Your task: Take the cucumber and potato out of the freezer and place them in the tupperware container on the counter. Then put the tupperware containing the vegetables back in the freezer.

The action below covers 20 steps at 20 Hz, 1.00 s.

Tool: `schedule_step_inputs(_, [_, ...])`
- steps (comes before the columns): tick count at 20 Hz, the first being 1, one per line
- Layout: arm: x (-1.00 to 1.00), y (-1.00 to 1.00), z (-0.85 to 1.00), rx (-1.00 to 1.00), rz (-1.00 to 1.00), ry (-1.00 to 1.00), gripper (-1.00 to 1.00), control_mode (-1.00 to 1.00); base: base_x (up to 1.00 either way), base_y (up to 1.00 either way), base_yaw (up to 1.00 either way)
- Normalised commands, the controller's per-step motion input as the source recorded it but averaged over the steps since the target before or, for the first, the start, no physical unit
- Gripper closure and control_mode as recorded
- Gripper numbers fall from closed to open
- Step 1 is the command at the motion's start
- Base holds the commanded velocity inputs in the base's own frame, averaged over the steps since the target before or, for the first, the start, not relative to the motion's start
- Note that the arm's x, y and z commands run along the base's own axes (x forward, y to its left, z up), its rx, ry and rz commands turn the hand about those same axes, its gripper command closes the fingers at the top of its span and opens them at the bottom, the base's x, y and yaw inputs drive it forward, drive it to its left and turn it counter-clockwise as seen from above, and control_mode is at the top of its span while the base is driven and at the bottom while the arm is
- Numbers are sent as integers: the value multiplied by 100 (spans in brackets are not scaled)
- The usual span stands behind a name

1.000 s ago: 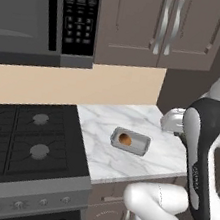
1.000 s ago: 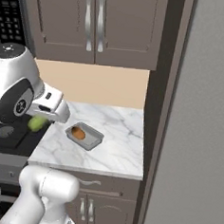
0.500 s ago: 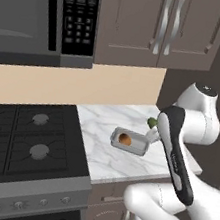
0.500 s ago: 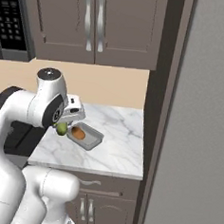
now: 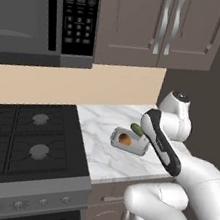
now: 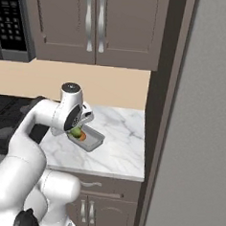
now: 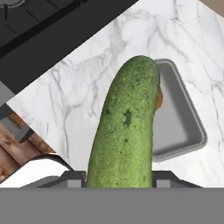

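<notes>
Gripper [image 7: 119, 181] clamped partway shut on cucumber [image 7: 127, 127], mid-frame, hovering over tray [image 7: 183, 127] with potato [image 5: 125, 139] already inside. Looks firm, light, maybe a bit slick. Gripped near one end, probably; base hidden.

Cucumber [image 7: 127, 127] now over tupperware container [image 7: 183, 127], lower.

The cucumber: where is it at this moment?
The cucumber is held in the gripper just above the tupperware container, which sits on the counter with the potato inside.
</notes>
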Motion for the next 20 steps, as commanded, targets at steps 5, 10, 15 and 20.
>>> schedule_step_inputs(5, [72,0,-31,0,13,2,100,-100,0,0,0])
schedule_step_inputs(10, [62,0,-38,0,2,8,100,-100,0,0,0])
schedule_step_inputs(15, [56,0,-36,0,0,13,100,-100,0,0,0])
schedule_step_inputs(20, [44,0,-25,1,0,12,100,-100,0,0,0])
